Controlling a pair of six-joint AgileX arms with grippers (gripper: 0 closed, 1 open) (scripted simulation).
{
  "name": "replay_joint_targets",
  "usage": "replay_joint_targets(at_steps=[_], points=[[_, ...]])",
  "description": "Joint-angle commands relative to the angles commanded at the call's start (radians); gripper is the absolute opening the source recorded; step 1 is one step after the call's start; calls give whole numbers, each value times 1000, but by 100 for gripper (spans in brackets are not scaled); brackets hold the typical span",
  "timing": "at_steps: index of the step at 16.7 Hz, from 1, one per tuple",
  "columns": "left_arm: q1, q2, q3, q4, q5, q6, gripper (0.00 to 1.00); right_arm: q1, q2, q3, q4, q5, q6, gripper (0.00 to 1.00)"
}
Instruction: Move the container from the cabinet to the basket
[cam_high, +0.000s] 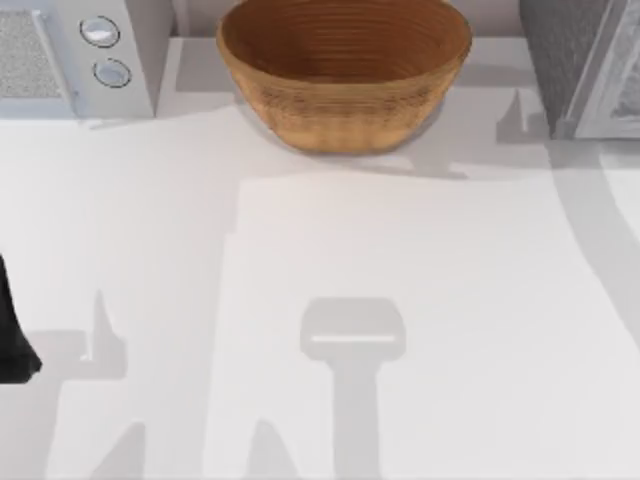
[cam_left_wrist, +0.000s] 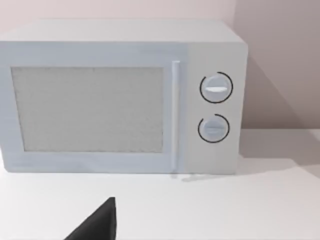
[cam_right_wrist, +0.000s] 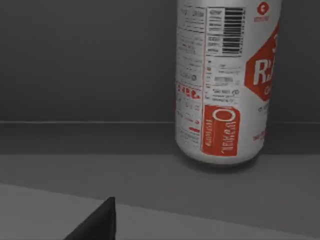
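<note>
Standing upright on the grey cabinet (cam_right_wrist: 75, 170) floor, the container (cam_right_wrist: 225, 85) is just ahead of the right gripper (cam_right_wrist: 95, 225); its grip: cannot tell.

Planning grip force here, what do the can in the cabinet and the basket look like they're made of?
Can: looks like smooth silver metal with a printed red-and-white label and a soft sheen. Basket: seemingly woven brown-orange wicker, matte, with ribbed rings inside.
</note>
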Motion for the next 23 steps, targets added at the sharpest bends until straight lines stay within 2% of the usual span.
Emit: replay_joint_targets(at_steps=[3,9,17,23], points=[[0,0,0,0,0,0,100,11,71,92,-22,10,1,100],[0,0,0,0,0,0,100,7,78,102,-21,9,1,100],[0,0,0,0,0,0,100,-72,315,286,36,-59,2,100],[0,0,0,0,0,0,100,-77,340,303,42,-65,2,100]])
